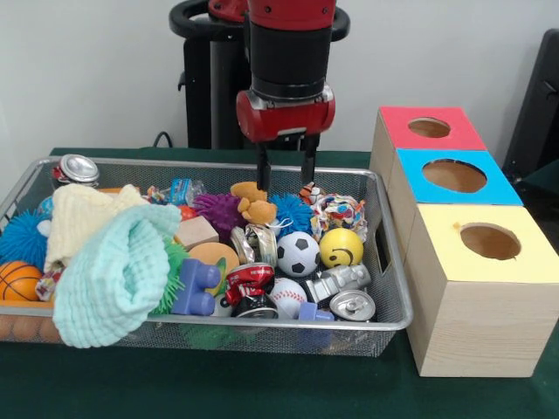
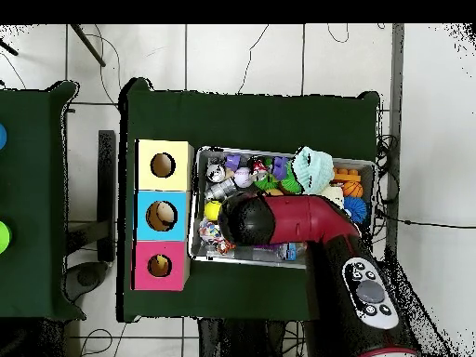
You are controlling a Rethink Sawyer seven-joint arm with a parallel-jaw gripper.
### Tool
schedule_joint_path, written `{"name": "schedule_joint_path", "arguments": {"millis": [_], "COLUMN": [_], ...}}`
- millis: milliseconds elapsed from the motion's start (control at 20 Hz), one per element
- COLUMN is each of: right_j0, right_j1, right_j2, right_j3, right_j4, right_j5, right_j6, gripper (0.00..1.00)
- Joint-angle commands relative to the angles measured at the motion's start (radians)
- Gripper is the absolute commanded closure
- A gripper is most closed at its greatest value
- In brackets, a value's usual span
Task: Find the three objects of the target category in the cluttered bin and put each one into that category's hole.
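The pincer (image 1: 286, 171) hangs open just above the blue spiky ball (image 1: 291, 212).

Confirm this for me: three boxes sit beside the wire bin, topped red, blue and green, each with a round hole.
Wrong in one respect: the third box is topped yellow, not green, as the front view shows. The red box and blue box each have a round hole, beside the wire bin.

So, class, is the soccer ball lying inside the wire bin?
Yes, the soccer ball sits in the wire bin, next to the yellow smiley ball.
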Motion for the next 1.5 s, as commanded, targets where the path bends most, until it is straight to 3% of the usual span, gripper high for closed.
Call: {"name": "schedule_joint_path", "arguments": {"millis": [50, 750, 1150, 1500], "right_j0": [0.016, 0.086, 0.236, 0.305], "right_j1": [0.111, 0.074, 0.095, 0.168], "right_j2": [-0.047, -0.14, -0.294, -0.396], "right_j3": [0.079, 0.227, 0.299, 0.34], "right_j4": [-0.014, 0.023, 0.135, 0.205], "right_j5": [-0.115, -0.259, -0.295, -0.455], "right_j6": [0.202, 0.262, 0.421, 0.523], "gripper": [0.0, 0.0, 0.0, 0.0]}}
